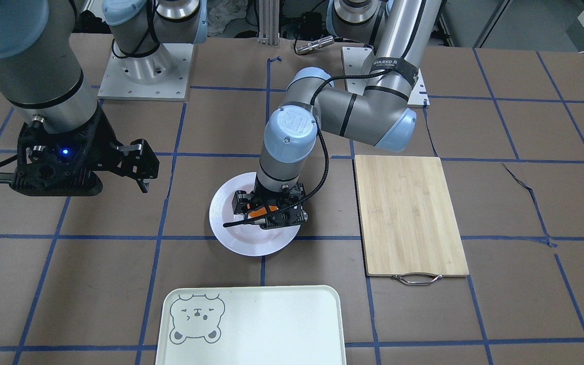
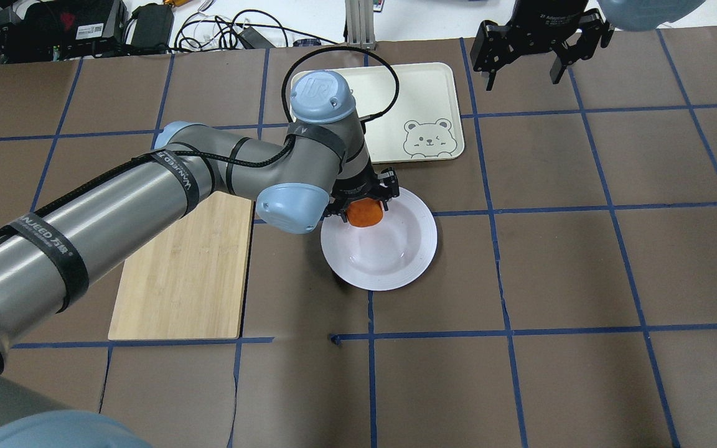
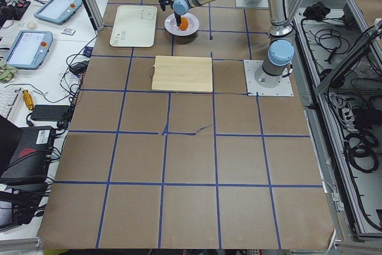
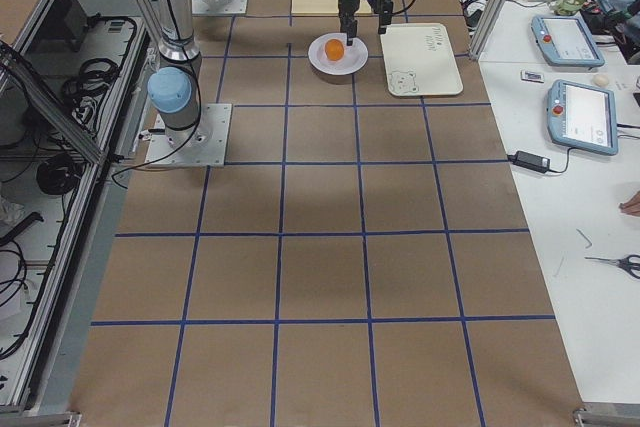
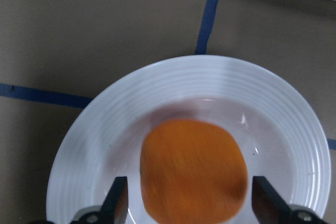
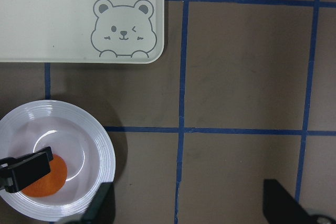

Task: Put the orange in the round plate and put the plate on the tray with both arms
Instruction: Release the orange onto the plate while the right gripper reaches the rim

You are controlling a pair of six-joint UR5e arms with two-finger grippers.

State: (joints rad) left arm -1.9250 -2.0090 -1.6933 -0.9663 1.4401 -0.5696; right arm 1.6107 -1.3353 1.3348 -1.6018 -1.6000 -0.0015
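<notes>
The orange [image 5: 193, 169] lies in the well of the round plate [image 5: 210, 72], blurred in the left wrist view. My left gripper [image 5: 189, 203] stands straight over it, open, with a narrow gap between each finger and the fruit. In the overhead view the orange [image 2: 365, 213] shows at the plate's [image 2: 396, 261] far-left side under the left gripper [image 2: 363, 208]. The tray [image 2: 421, 87] lies just beyond the plate, with nothing on it. My right gripper [image 2: 522, 78] hangs open high above the table, to the right of the tray, holding nothing.
A wooden cutting board [image 2: 184, 274] with a metal handle lies left of the plate, under the left forearm. Brown table paper with blue tape lines surrounds the plate [image 1: 231, 238] and the tray [image 1: 271, 324]. Cables and boxes sit beyond the far edge.
</notes>
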